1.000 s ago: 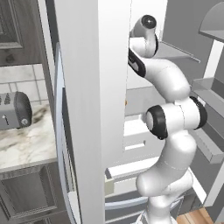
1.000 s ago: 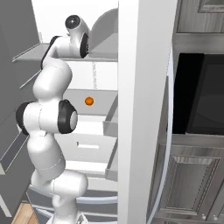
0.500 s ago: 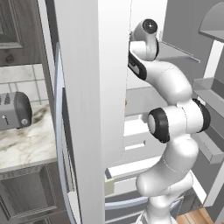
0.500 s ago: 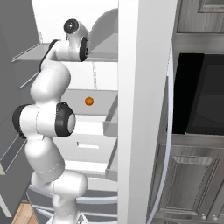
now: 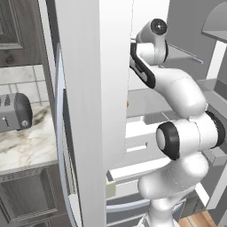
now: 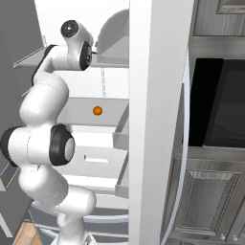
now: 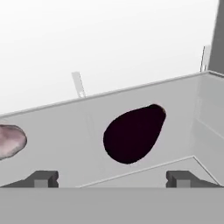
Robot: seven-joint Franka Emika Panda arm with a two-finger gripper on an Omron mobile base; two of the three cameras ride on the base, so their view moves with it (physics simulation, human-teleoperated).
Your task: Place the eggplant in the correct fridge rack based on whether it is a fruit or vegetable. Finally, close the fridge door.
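Observation:
The eggplant (image 7: 133,135), a glossy near-black oval, lies on the pale grey fridge rack (image 7: 65,131) in the hand view. My gripper (image 7: 111,179) is open just short of it. The two dark fingertips (image 7: 41,178) stand wide apart, with nothing between them and no contact with the eggplant. In both base views the white arm (image 6: 45,95) reaches into the upper part of the fridge, and the hand itself is hidden behind the open fridge door (image 5: 88,111).
A pinkish lump (image 7: 11,141) lies on the same rack, left of the eggplant. A small orange ball (image 6: 97,110) sits on a lower shelf. A toaster (image 5: 15,111) stands on the marble counter to the left. A black oven front (image 6: 220,103) is on the right.
The jaws have gone from shut to wide open, and the eggplant now rests free on the rack. The arm's upper joints have shifted slightly in the base views.

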